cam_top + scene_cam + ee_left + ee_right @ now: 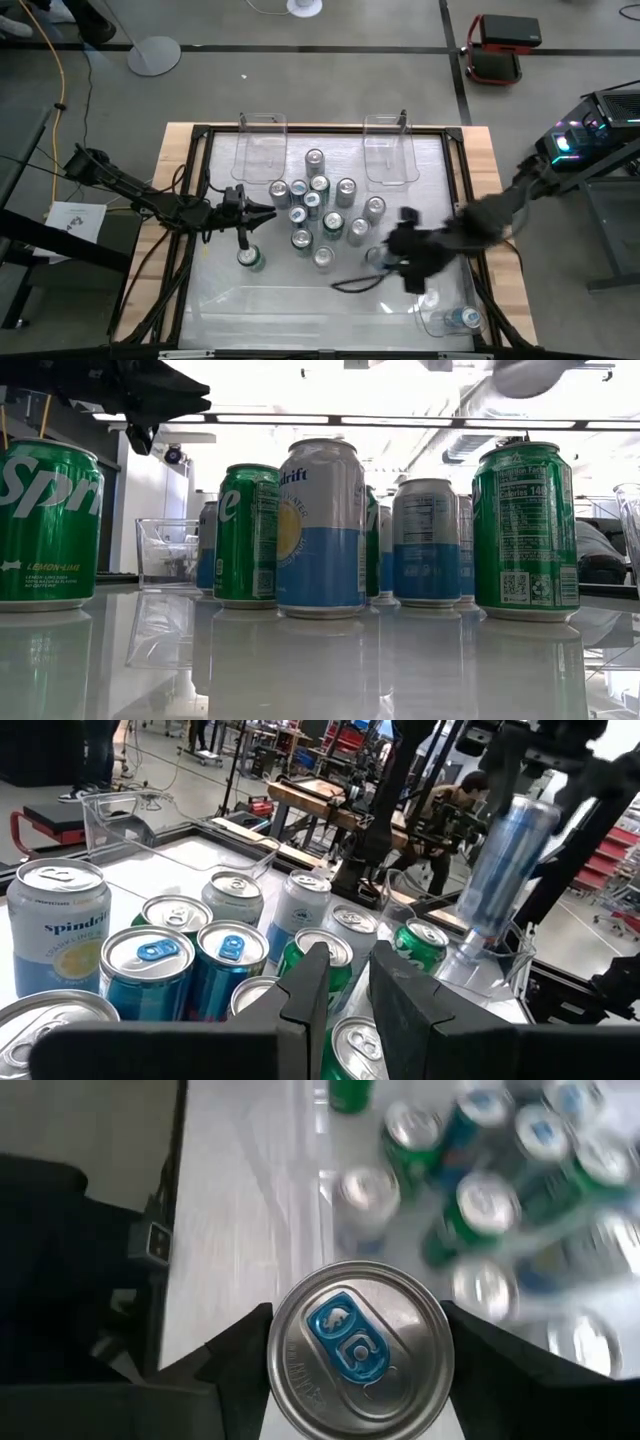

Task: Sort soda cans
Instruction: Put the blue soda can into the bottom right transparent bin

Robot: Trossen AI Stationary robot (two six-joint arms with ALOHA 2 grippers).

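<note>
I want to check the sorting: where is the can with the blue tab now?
The can with the blue tab sits between the right gripper fingers, on the table's right side in the high view, beside the can cluster.

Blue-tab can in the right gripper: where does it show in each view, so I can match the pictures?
High view: blue-tab can, right of the can cluster, at the right gripper.
Low view: cannot tell; perhaps the blur at the top edge.
Left wrist view: upper right, lifted and tilted.
Right wrist view: centre, between the fingers.
Shared landmark: the can cluster.
</note>
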